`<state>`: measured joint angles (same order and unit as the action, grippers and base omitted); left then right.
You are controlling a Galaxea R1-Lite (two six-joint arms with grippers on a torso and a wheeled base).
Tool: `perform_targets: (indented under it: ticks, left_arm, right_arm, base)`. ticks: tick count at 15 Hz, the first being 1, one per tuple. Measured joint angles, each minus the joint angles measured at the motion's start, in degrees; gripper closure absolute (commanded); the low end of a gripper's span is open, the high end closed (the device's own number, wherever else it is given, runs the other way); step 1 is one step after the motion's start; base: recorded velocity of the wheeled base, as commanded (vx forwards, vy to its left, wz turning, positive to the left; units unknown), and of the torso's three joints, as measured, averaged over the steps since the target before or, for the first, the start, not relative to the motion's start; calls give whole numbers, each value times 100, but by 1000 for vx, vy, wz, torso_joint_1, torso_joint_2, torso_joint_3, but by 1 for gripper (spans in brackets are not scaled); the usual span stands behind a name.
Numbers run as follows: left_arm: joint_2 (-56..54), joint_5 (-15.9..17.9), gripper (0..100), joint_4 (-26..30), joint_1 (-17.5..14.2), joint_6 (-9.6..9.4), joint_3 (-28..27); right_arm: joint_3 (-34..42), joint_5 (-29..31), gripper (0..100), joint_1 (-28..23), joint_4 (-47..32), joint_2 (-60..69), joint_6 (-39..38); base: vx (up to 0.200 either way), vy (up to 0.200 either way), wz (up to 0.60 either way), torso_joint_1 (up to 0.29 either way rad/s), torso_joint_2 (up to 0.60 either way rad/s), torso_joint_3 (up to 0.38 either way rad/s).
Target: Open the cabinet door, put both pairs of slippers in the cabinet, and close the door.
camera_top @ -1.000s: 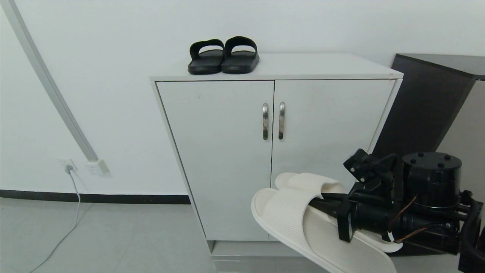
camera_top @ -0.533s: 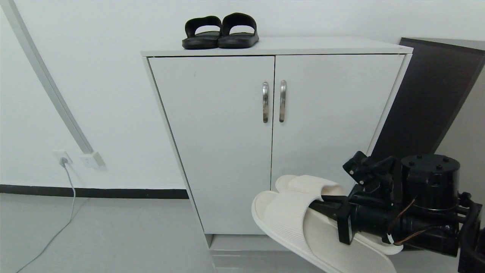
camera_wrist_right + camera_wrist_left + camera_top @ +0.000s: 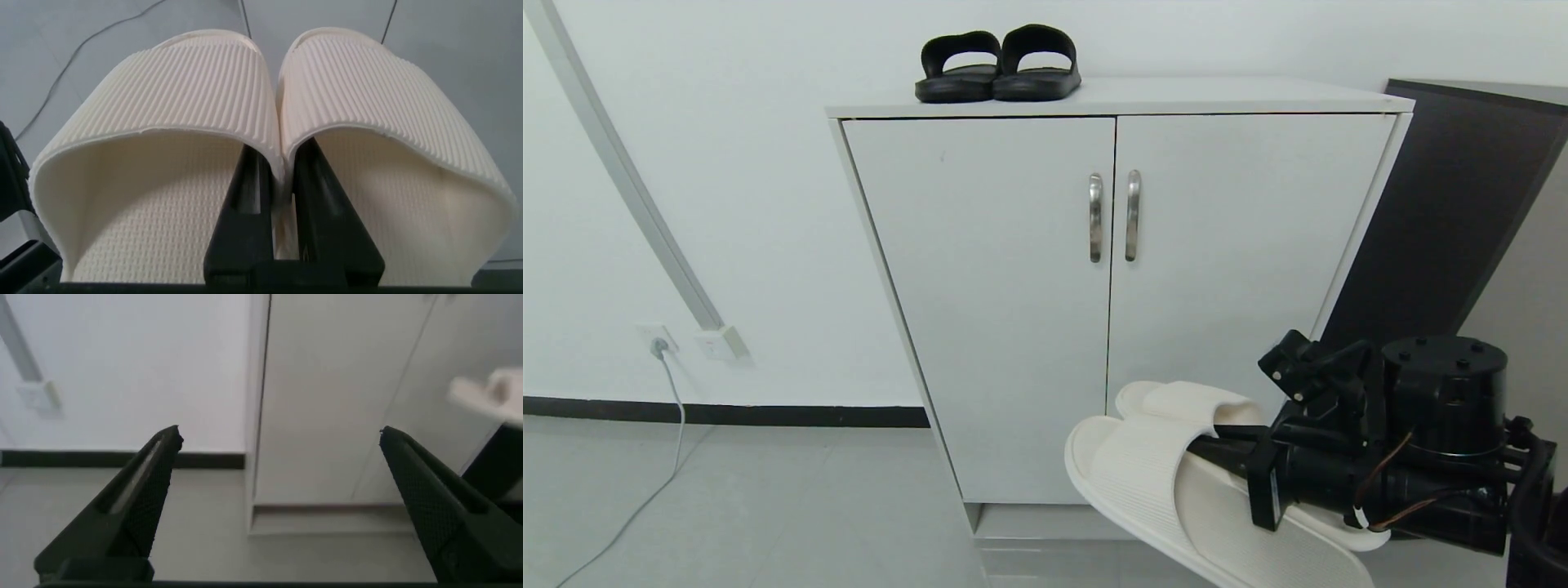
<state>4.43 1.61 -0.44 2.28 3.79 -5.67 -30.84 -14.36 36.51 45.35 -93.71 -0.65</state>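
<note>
A white two-door cabinet (image 3: 1013, 327) stands against the wall, both doors shut, with two metal handles (image 3: 1112, 217) at the middle seam. A pair of black slippers (image 3: 998, 65) rests on its top, left of centre. Low at the right, in front of the right door, my right gripper (image 3: 1217, 445) is shut on a pair of white slippers (image 3: 1168, 474), one finger inside each strap (image 3: 282, 151). My left gripper (image 3: 278, 441) is open, facing the cabinet's lower left corner (image 3: 261, 514) with nothing between its fingers.
A dark panel (image 3: 1445, 212) leans beside the cabinet on the right. Left of the cabinet are a wall socket with a cable (image 3: 662, 351) and a slanted conduit (image 3: 621, 171). Grey floor (image 3: 727, 506) lies open on the left.
The head camera has sunk lower, so the cabinet sits higher in the picture and its top looks flatter. My right gripper still holds the white slippers at the same spot.
</note>
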Motion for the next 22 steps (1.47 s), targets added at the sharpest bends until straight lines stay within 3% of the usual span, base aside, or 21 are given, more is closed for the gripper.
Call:
perform_targets:
  ticks: [2, 5, 8, 10, 13, 17, 19, 22]
  left_arm:
    - [524, 433, 0, -11, 39, 329, -769]
    - [1693, 1365, 0, -238, 77, 535, -1470]
    - [2956, 2159, 0, -1284, 157, 592, -1715]
    - [3758, 2363, 0, -2126, 555, 603, -1827]
    - [4784, 2170, 0, -2399, 1406, 603, -2249]
    - [6049, 1512, 0, -2422, 2592, 591, -3267]
    - [6624, 1389, 0, -2465, 2933, 575, -3750]
    - [7462, 1376, 0, -2711, 3128, 568, -4317]
  right_arm:
    - [9, 0, 100, 0, 162, -4, 2]
    - [105, 16, 100, -27, 358, -9, 5]
    - [140, 13, 100, -22, 362, -12, 10]
    - [161, 16, 100, -16, 369, -4, 55]
    - [163, 13, 100, -22, 364, 27, 168]
    - [171, 9, 100, -22, 358, 24, 176]
    - [150, 7, 100, -11, 343, 7, 177]
    - [149, -2, 100, -7, 340, -30, 177]
  base:
    - [0, 0, 0, 0, 0, 0]
    - [0, 0, 0, 0, 0, 0]
    - [0, 0, 0, 0, 0, 0]
    - [0, 0, 0, 0, 0, 0]
    - [0, 0, 0, 0, 0, 0]
    - [0, 0, 0, 0, 0, 0]
    - [0, 0, 0, 0, 0, 0]
    - [0, 0, 0, 0, 0, 0]
